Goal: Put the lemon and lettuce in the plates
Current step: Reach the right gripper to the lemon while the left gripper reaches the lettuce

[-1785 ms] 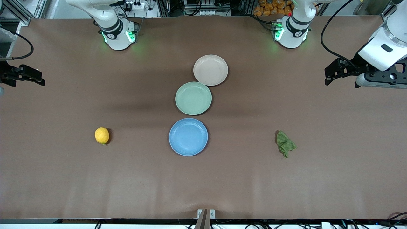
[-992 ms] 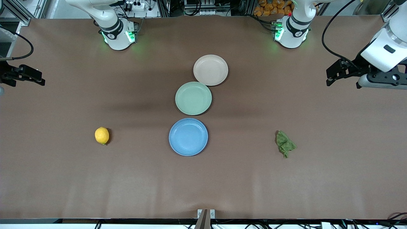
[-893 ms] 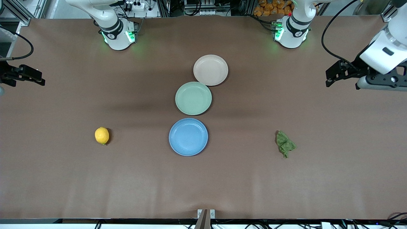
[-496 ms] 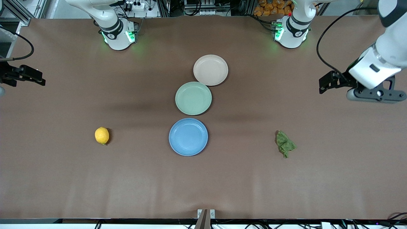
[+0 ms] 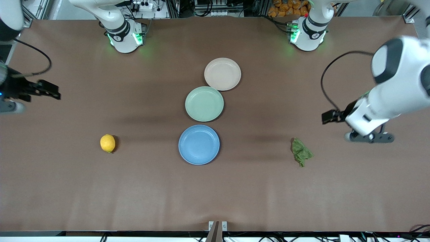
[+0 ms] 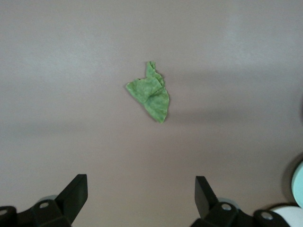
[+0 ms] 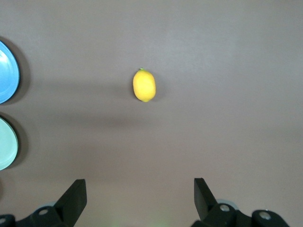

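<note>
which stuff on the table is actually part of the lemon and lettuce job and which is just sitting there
Part of the job:
- lemon, on the table toward the right arm's end
- lettuce, on the table toward the left arm's end
- blue plate, nearest the front camera, empty
- beige-pink plate, farthest from it, empty

Just lying about:
- pale green plate, between the other two, empty

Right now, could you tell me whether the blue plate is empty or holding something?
Empty. The blue plate shows only bare surface; the lemon and lettuce lie on the table.
</note>
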